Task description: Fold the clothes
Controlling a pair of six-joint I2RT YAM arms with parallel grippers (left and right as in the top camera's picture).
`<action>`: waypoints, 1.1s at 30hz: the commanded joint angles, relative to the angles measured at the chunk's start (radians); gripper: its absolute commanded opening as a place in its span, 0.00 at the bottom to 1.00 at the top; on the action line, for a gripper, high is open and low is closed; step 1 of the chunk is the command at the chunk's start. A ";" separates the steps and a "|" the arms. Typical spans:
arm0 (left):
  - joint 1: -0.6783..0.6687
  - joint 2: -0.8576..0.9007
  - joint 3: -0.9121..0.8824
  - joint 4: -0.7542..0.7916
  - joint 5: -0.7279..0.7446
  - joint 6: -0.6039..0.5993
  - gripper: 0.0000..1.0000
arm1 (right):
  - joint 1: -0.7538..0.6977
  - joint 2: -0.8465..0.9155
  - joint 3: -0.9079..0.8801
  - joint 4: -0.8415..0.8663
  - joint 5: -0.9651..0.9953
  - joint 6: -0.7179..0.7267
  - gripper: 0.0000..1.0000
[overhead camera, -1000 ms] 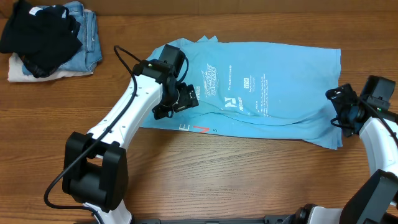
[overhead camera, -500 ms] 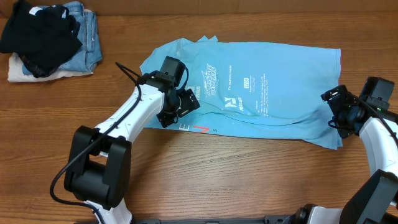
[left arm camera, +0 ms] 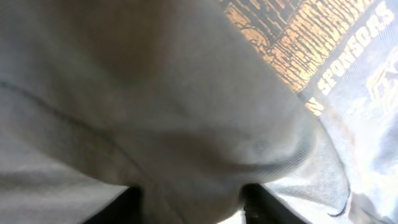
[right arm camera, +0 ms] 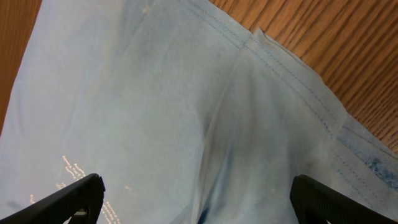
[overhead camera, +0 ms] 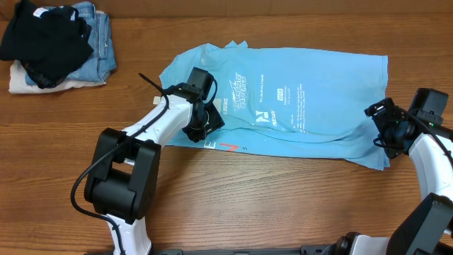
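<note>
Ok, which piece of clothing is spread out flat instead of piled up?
The light sky-blue printed T-shirt, mid-table; the black garment and blue denim jeans sit heaped together.

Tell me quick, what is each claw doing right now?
Left gripper: closed on a bunch of the T-shirt.
Right gripper: open, holding nothing, over the T-shirt.

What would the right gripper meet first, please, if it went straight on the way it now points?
Most likely the light-blue T-shirt, whose cloth fills the view between the right gripper's open fingers, though depth is unclear.
</note>
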 commanded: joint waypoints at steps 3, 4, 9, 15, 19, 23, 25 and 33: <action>0.005 0.005 0.010 0.003 -0.028 0.021 0.31 | 0.002 0.008 0.026 0.002 0.020 -0.012 0.99; 0.006 0.005 0.014 0.003 -0.029 0.023 0.29 | 0.002 0.008 0.026 0.005 0.021 -0.012 0.98; 0.011 0.005 0.023 0.005 -0.034 0.028 0.20 | 0.002 0.013 0.026 0.009 0.028 -0.012 0.96; 0.013 0.005 0.023 0.007 -0.075 0.028 0.10 | 0.003 0.063 0.026 0.036 0.012 -0.039 0.87; 0.013 0.005 0.023 0.018 -0.086 0.030 0.04 | 0.003 0.088 0.026 0.067 0.003 -0.061 0.68; 0.013 0.005 0.026 0.035 -0.089 0.051 0.04 | 0.003 0.111 0.026 0.096 -0.014 -0.060 0.66; 0.013 0.005 0.031 0.037 -0.089 0.051 0.04 | 0.003 0.122 0.026 0.098 -0.014 -0.060 0.66; 0.013 0.005 0.050 0.059 -0.089 0.051 0.04 | 0.003 0.180 0.026 0.101 -0.014 -0.060 0.65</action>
